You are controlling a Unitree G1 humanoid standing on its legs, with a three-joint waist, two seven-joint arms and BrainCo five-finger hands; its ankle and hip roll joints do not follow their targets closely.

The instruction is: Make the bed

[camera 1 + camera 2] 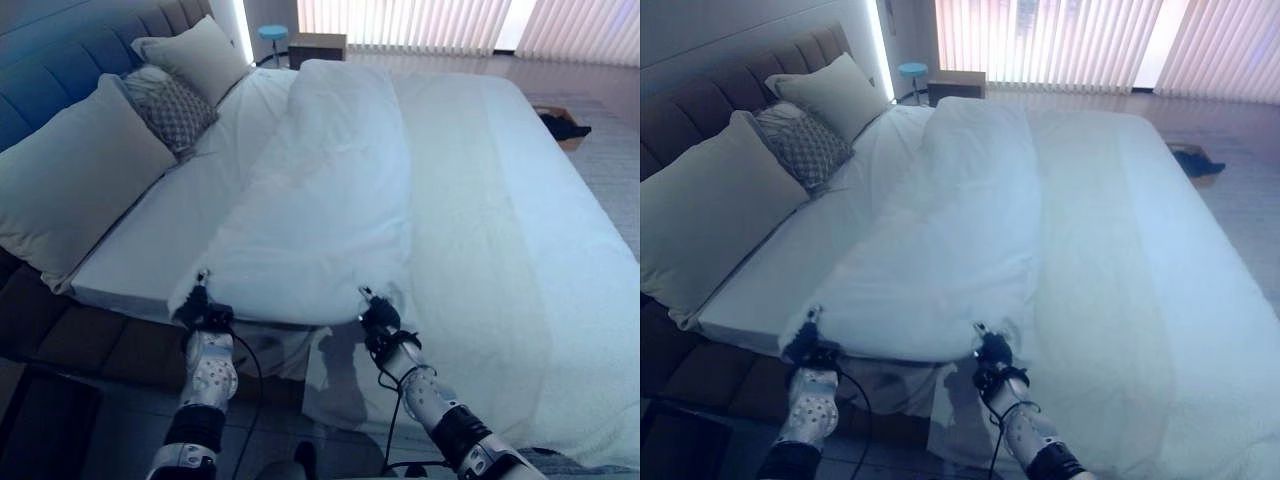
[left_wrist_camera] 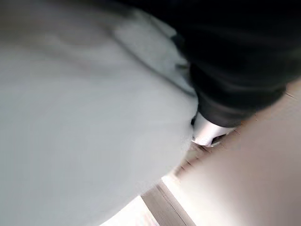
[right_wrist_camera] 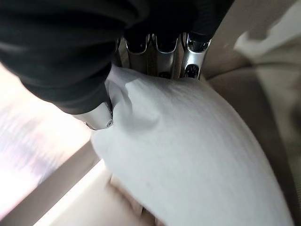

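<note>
Under duvet point(image 1: 320, 200), left hand point(image 1: 200, 305) fingers hidden.

head stereo pair overlooking bed point(image 1: 520, 250), wrist cameras against duvet point(image 3: 197, 155)

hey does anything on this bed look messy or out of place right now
Yes. The white duvet is folded over itself into a long bunched strip down the middle, leaving the bare white sheet exposed beside the pillows. The left hand and right hand each grip an edge corner. A patterned grey cushion sits wedged crookedly between two plain pillows.
</note>
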